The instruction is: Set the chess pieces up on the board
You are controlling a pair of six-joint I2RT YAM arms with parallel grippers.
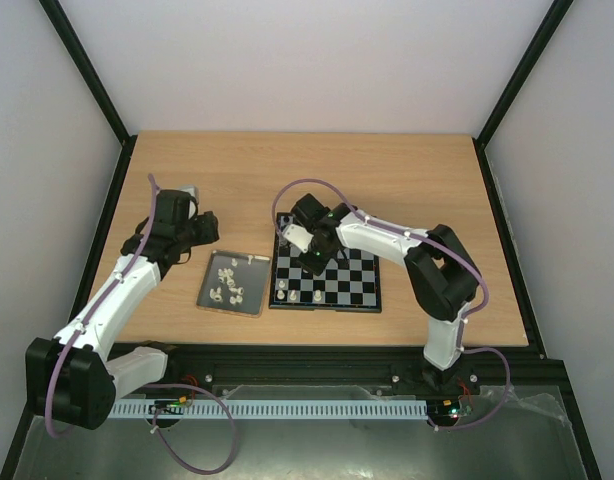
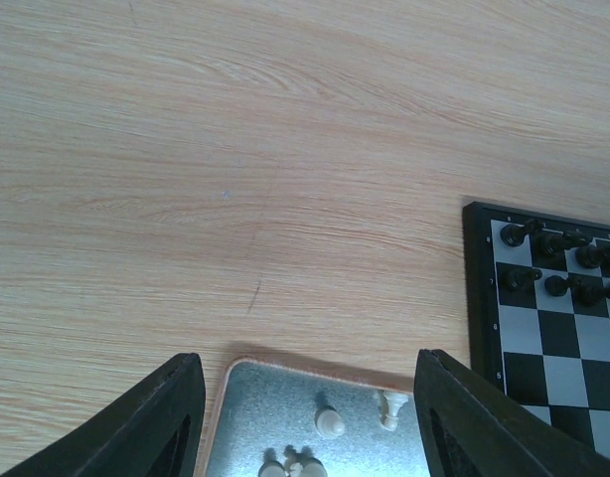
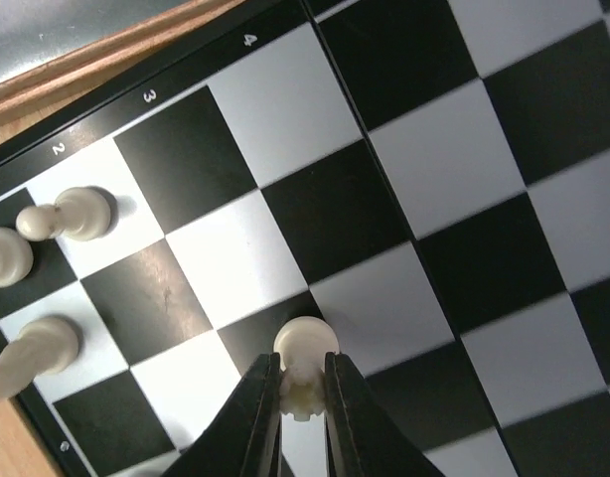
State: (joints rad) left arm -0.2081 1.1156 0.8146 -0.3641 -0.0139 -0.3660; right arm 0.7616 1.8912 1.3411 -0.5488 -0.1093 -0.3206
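Pale wood-grain table (image 1: 417,190) underneath everything. Right of centre on it, small square chessboard (image 1: 352,285) in black and light-grey checks with a black rim. Just beside its left edge, smaller plain dark-grey tray (image 1: 253,290) with a tan border, holding a loose huddle of tiny cream plastic chess pieces (image 1: 227,282). Left end effector (image 2: 307,360) hovering over the tray's far edge, fingers spread wide, nothing between them. Right end effector (image 3: 303,373) reaching over the board's left half, pinched narrow on one cream piece (image 3: 305,340), clamped around the head with the round base poking out past the fingertips. Below that base, a dark square close to the seam with a light one; impossible to tell whether touching the board or just above it. Nearby toward the corner, three placed cream pieces (image 3: 76,214); on the opposite rows, tiny black figures (image 2: 548,263) crowded together. Likely the placing step, with most of the cream set left to move. For a clean placement: settle on one square first, then shift off the seam to its middle. Descend straight down, keeping the piece upright. Part the fingers only slightly, and only with the base fully seated. Withdraw vertically, never sideways, to avoid dragging so light a figure or clipping the three neighbours.
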